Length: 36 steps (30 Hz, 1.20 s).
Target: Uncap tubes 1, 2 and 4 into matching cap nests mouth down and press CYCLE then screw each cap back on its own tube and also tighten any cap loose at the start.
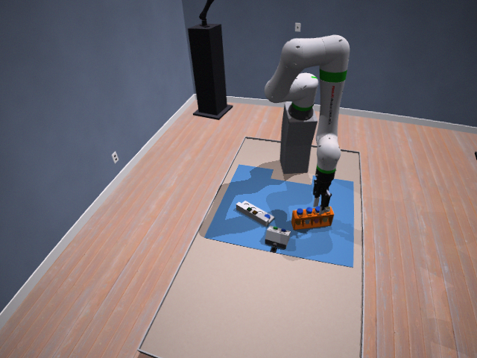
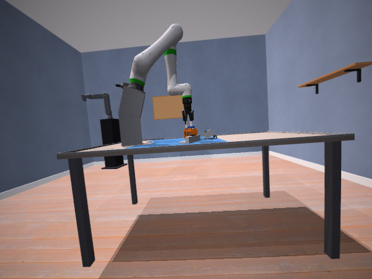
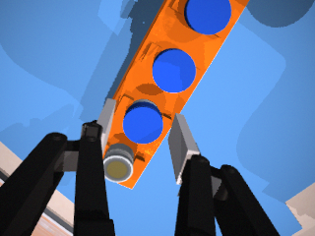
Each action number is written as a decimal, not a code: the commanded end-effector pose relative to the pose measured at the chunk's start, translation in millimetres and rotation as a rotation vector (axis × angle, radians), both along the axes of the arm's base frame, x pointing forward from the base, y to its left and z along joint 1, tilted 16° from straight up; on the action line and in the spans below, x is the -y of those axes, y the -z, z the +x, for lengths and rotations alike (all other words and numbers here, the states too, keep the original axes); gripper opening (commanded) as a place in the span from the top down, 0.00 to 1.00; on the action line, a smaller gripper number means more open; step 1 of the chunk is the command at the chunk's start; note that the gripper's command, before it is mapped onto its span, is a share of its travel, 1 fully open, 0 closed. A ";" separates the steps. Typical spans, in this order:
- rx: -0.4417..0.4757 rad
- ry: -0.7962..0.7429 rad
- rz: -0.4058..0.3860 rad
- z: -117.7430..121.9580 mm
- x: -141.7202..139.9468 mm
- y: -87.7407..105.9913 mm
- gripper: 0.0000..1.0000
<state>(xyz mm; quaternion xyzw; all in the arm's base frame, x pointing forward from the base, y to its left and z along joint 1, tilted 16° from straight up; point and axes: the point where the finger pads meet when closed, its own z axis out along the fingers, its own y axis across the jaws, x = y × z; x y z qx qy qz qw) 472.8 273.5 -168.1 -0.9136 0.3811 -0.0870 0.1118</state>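
The orange decapping station stands on the blue mat and also shows in the wrist view. Its end tube nearest the camera in the wrist view has no cap and shows an open mouth. The tube beside it carries a blue cap. My gripper is open just above this cap, one finger on each side, with a gap on both sides. Two more capped tubes follow along the rack. The white cap tray holds one blue cap at its end nearest the rack.
The small key desk with a green key and a blue key stands in front of the tray and the rack. The arm's grey pedestal stands behind the mat. In the exterior view the gripper hangs straight down over the rack.
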 end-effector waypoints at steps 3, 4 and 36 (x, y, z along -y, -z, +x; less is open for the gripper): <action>-0.040 0.311 0.070 0.4 -0.2 -0.3 0.65; -0.051 0.391 0.090 0.4 -0.2 -0.3 0.65; -0.082 0.613 0.147 0.5 -0.2 -0.4 1.00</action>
